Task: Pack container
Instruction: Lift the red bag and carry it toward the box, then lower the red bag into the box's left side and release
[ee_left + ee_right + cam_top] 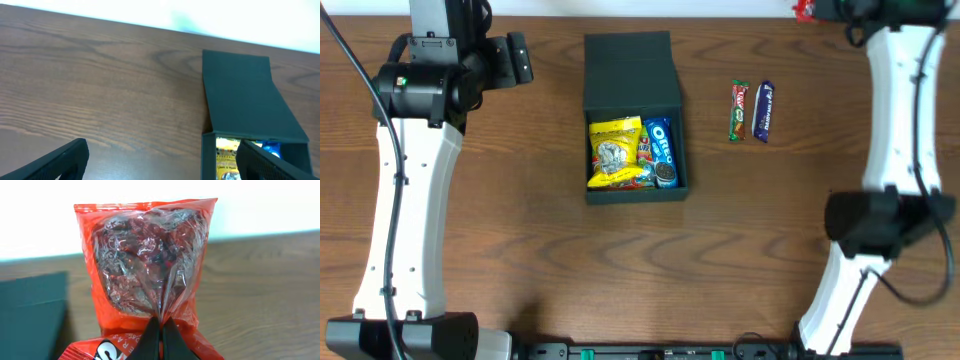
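Note:
The container is a dark teal box at table centre, its flap lid open and lying back. Inside lie a yellow snack bag and a blue Oreo packet. It also shows in the left wrist view. My right gripper is shut on the back seam of a red snack packet, held up above the table; a sliver of it shows at the overhead's top edge. My left gripper is open and empty, left of the box.
Two candy bars lie right of the box: a green-red one and a dark blue one. The box's edge shows at the left of the right wrist view.

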Available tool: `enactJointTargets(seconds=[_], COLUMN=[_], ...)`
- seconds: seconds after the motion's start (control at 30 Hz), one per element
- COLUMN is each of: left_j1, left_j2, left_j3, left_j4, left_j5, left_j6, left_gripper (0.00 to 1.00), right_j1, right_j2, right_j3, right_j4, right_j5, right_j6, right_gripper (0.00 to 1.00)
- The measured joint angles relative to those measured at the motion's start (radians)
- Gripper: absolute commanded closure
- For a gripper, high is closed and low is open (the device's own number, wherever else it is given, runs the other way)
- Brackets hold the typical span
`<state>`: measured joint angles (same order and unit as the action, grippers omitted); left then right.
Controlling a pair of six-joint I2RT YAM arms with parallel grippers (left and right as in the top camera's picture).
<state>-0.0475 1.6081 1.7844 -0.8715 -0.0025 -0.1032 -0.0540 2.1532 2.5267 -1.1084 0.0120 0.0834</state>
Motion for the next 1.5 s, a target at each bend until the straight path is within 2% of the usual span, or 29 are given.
enactJointTargets(seconds=[0.13, 0.43, 0.57, 0.63, 0.83, 1.13, 1.3, 1.5], left_j1=[0.000, 0.000, 0.000, 0.000, 0.000, 0.000, 0.000, 0.000], left_j2=[0.000, 0.000, 0.000, 0.000, 0.000, 0.000, 0.000, 0.000], left_j3=[0.000, 0.000, 0.000, 0.000, 0.000, 0.000, 0.000, 0.000], left_j4=[0.017, 0.040, 0.039, 0.039, 0.035, 0.029, 0.017, 0.006], left_j5=[0.000, 0.000, 0.000, 0.000, 0.000, 0.000, 0.000, 0.000], left_j6=[0.000, 0.000, 0.000, 0.001, 0.003, 0.003, 0.003, 0.003], left_gripper=[0.05, 0.05, 0.05, 0.05, 0.05, 0.05, 0.05, 0.05], right_j1=[-0.016, -0.123, -0.102, -0.079, 0.122, 0.443, 0.563, 0.656], right_j2=[-0.191, -0.669, -0.816, -0.840, -0.773, -0.478, -0.357, -0.299], right_j3=[-0.156, -0.799, -0.959, -0.984, -1.005, -1.017, -1.019, -1.019], right_j4=[0.025, 0.285, 0.335, 0.336, 0.343, 0.379, 0.432, 0.448], right_j5=[-0.026, -0.020, -0.021, -0.020, -0.039, -0.058, -0.076, -0.085], right_j6=[-0.006, -0.029, -0.035, -0.027, 0.040, 0.246, 0.376, 0.486], right_gripper=[0.99, 0.99, 0.99, 0.99, 0.99, 0.99, 0.98, 0.99])
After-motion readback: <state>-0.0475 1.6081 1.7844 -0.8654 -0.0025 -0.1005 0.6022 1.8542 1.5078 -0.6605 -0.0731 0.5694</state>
